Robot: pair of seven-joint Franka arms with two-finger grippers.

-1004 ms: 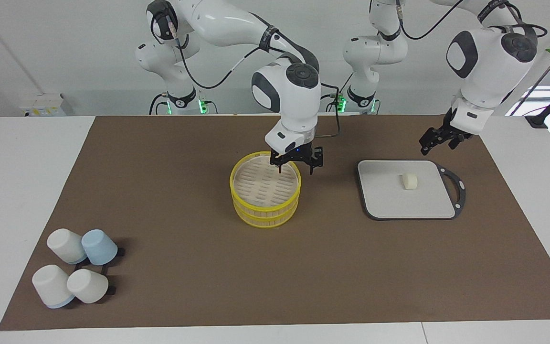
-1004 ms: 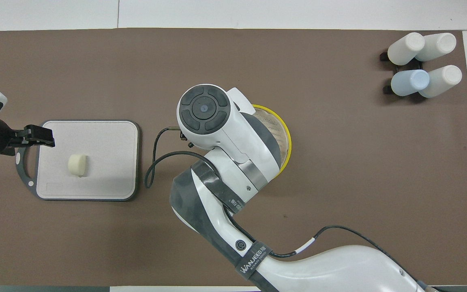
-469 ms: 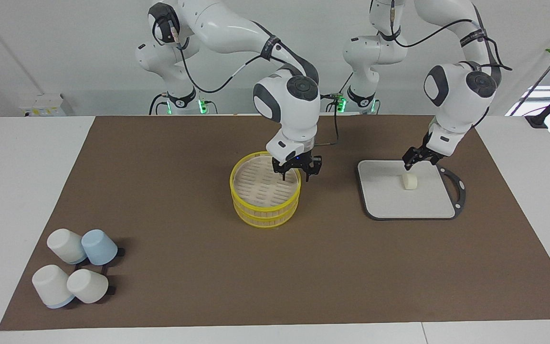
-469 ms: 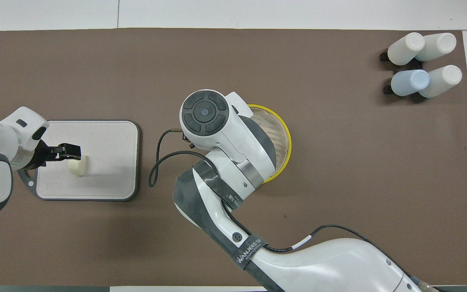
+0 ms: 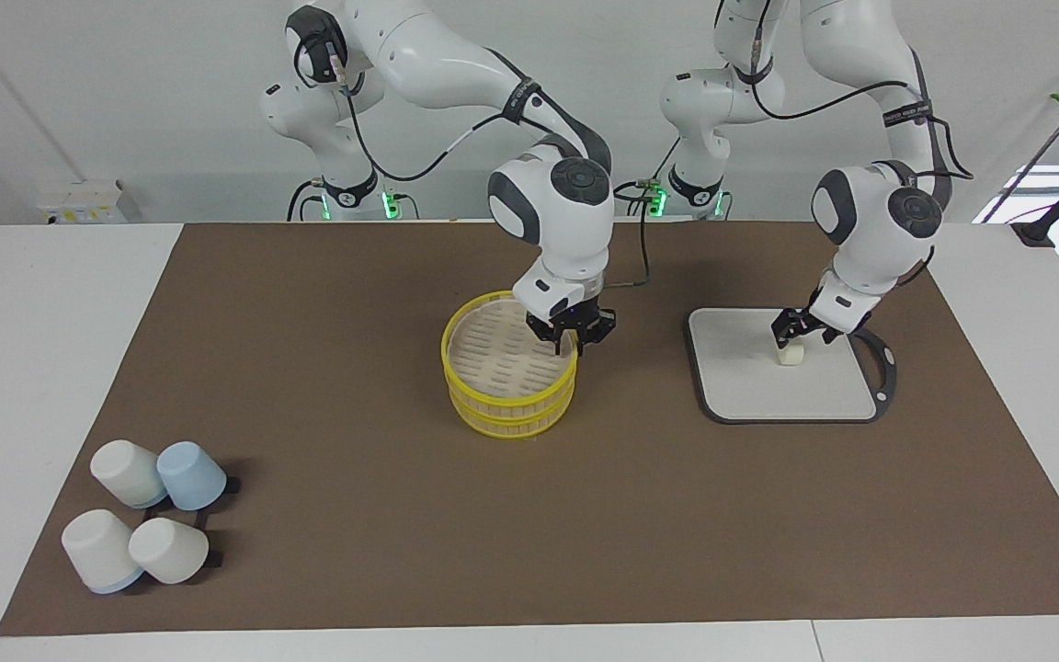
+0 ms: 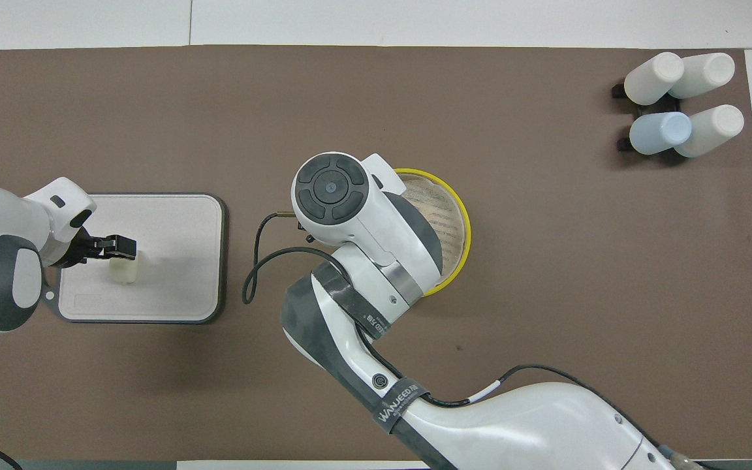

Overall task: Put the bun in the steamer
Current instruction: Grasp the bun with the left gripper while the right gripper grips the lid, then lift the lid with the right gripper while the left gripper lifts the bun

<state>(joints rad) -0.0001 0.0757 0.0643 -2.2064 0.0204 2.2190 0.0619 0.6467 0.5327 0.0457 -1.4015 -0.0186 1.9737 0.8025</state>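
The right gripper (image 5: 572, 342) is closing its fingers on the steamer (image 5: 510, 379) lid's rim mid-bench. The left gripper (image 5: 794, 338) is coming down over the bun (image 5: 791, 355), open fingers still above it, on the grey board (image 5: 787, 401).
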